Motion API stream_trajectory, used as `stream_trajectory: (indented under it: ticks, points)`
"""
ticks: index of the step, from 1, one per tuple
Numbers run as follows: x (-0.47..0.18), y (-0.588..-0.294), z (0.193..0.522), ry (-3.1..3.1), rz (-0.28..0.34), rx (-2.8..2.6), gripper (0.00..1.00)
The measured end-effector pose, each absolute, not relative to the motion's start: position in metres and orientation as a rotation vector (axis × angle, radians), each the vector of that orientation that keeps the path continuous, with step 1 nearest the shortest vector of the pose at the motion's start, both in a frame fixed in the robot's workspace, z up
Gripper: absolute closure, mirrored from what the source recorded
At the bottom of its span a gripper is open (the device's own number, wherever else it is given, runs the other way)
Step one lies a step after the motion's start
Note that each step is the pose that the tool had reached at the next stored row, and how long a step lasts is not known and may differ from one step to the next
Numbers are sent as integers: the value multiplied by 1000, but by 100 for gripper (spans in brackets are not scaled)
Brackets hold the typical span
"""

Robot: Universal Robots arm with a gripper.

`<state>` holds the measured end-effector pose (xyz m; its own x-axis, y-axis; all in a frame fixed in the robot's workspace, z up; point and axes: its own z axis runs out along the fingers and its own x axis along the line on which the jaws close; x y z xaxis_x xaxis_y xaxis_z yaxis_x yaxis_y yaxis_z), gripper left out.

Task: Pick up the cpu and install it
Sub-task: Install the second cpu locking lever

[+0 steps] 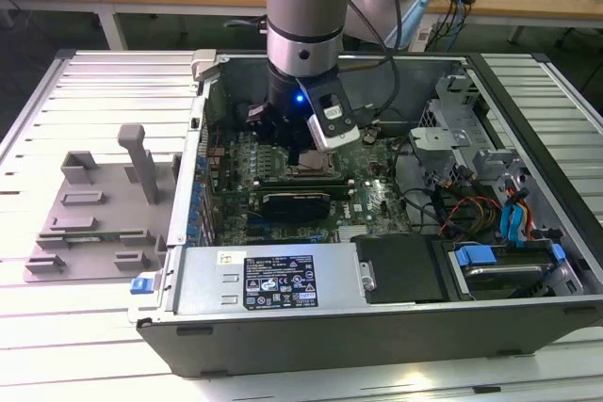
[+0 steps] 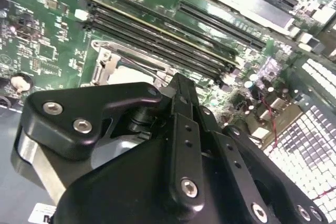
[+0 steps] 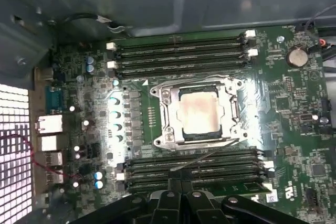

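Note:
The cpu (image 3: pixel 198 111), a pale silver square, lies flat inside the metal-framed socket (image 3: pixel 197 141) on the green motherboard (image 3: pixel 294 103) in the first wrist view. A thin lever (image 3: pixel 202 157) runs slantwise past the socket's near side. My gripper (image 3: pixel 181 196) hangs above the board just off the socket's edge, over the memory slots (image 3: pixel 194 174), fingers together and holding nothing. In the exterior view the gripper (image 1: pixel 300 150) reaches down into the open computer case over the socket (image 1: pixel 309 170). The second wrist view shows the gripper's black linkage (image 2: pixel 157 145) in front of the socket frame (image 2: pixel 107 66).
The case walls (image 1: pixel 283 275) enclose the board. A drive cage and cables (image 1: pixel 471 204) fill the exterior view's right side. A grey plastic fixture tray (image 1: pixel 94 214) with an upright post sits on the slatted table at the exterior view's left. Memory slots (image 3: pixel 178 53) flank the socket.

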<state>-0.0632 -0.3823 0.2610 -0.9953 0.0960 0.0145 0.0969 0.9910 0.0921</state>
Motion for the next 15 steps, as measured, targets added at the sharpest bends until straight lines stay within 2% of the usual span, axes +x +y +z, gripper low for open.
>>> stream_trajectory:
  ticks: [7,12,15]
  points:
    - [-63,-369,240,-3118,-142,-123,89]
    - [-63,-369,234,-3105,-98,-26,89]
    - [-63,-368,227,-3100,-92,36,89]
